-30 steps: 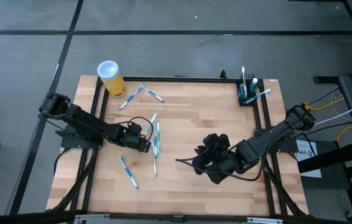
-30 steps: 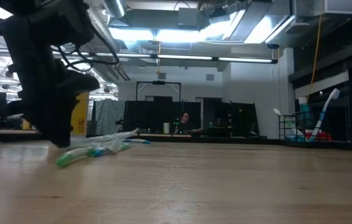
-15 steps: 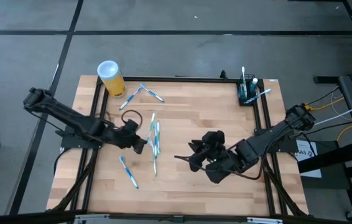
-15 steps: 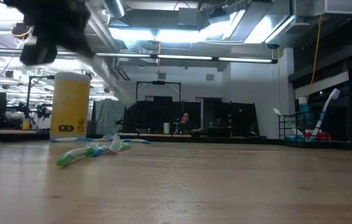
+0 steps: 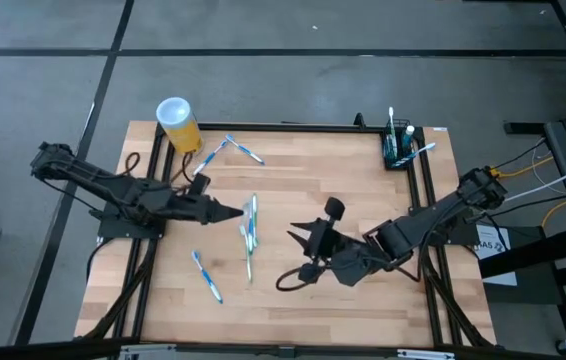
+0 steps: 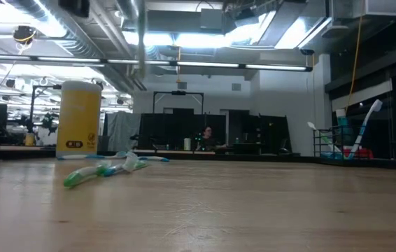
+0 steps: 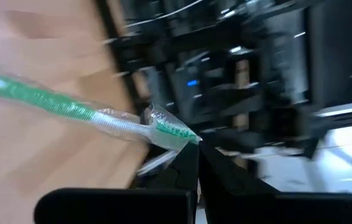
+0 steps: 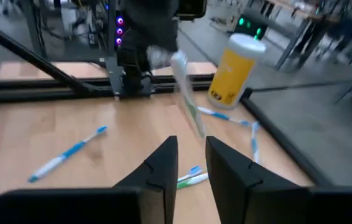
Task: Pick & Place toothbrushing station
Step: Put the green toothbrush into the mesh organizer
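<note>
Since the earlier frame, the left gripper (image 5: 235,212) has lifted a green toothbrush (image 7: 83,113), pinched between closed fingers, off the worktop (image 5: 293,300). Toward the toothbrushing station (image 5: 397,150) from it, the right gripper (image 5: 308,240) hovers narrowly parted, empty. Other brushes remain loose; the station sits at the far right corner, so most work remains.

Yellow cup (image 5: 179,127), white lid; black toothbrushing station (image 5: 397,146); green toothbrush (image 7: 83,113).
</note>
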Motion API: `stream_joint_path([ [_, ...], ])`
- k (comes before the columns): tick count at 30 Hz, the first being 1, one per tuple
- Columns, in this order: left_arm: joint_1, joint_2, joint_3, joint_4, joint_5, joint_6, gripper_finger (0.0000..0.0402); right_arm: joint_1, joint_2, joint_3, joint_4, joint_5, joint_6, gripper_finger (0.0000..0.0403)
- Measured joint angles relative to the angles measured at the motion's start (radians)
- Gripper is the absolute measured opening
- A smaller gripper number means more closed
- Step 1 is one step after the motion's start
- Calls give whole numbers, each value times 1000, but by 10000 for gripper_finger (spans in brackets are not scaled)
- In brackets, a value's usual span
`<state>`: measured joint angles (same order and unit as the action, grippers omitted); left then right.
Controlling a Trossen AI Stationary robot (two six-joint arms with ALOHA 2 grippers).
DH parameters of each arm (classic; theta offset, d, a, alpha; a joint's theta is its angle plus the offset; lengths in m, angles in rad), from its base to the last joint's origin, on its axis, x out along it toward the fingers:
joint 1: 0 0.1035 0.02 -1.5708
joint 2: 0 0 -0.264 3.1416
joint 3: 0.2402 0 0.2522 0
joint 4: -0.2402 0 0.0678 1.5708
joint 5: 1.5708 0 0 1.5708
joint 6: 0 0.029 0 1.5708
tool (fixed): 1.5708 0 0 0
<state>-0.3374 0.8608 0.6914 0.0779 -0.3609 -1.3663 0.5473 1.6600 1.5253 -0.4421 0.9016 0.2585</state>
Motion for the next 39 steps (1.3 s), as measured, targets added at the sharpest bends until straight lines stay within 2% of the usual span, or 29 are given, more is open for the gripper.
stream_joint_path([
  [7,1,31,1,187,-30,-8,3,-58,0,0,149,-6,-58,85],
  [12,1,86,1,295,-33,-19,3,-107,0,0,242,-94,-69,85],
  [18,1,147,1,420,-39,-18,3,-131,0,0,248,-174,-54,85],
  [27,1,186,1,515,-42,-8,3,-142,1,0,252,-198,-33,86],
  [39,1,199,20,548,-42,19,3,-191,6,0,276,-240,-31,168],
])
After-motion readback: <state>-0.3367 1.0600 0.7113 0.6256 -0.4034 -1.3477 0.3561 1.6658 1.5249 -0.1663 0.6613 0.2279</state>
